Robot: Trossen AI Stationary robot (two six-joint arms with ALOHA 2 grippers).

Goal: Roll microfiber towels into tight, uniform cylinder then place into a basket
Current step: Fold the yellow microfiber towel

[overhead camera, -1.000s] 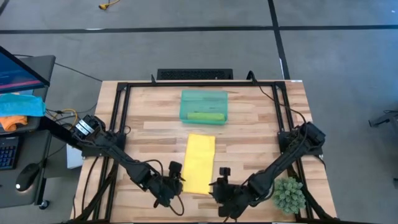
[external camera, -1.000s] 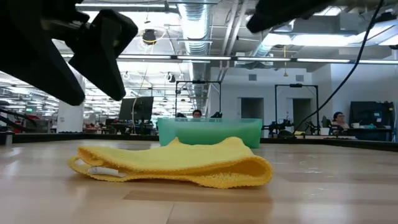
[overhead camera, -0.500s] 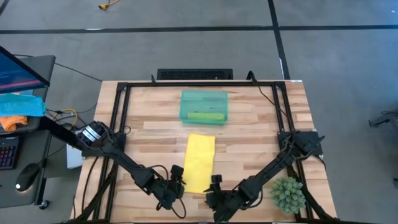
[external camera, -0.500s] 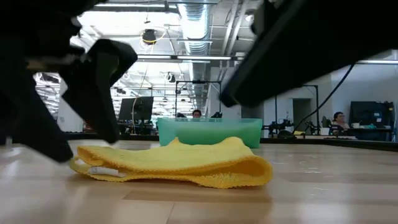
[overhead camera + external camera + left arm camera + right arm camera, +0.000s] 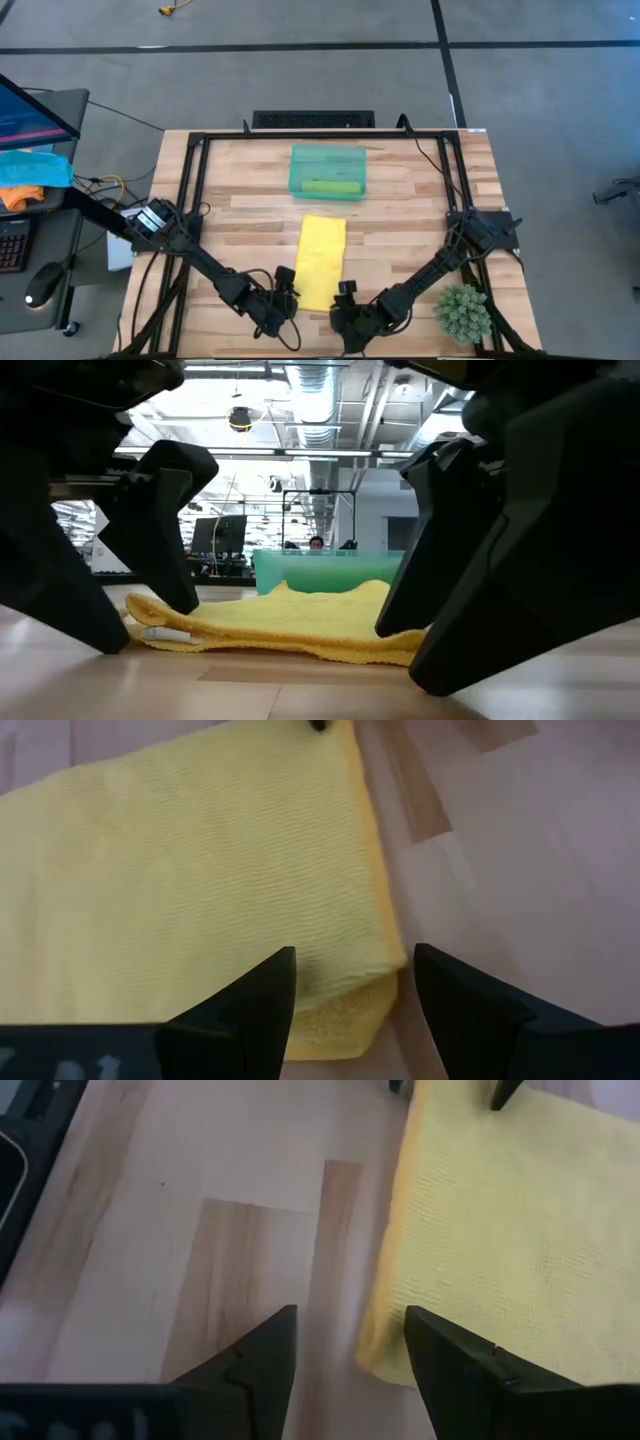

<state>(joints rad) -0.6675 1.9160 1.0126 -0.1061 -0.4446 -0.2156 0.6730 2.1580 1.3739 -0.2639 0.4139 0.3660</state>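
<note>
Now your yellow towel (image 5: 321, 263) lies flat as a folded strip on the table (image 5: 420, 205), its far short end just short of the basket (image 5: 327, 157), its near short end between your two grippers. A lime green towel (image 5: 331, 187) is in the basket as a roll, so I judge you to be at the start of rolling the yellow one.

Your left gripper (image 5: 350, 985) sits low at the towel's near corner on its own side, fingers half open with that corner between them, not clamped. Your right gripper (image 5: 348, 1348) stands at the other near corner, also half open, the towel's edge in the gap.

Next, you likely need both grippers to pinch the near edge evenly, then turn it over toward the basket together; uneven grips would skew the roll. A small plant (image 5: 463, 313) stands beyond the right arm, away from the towel.
</note>
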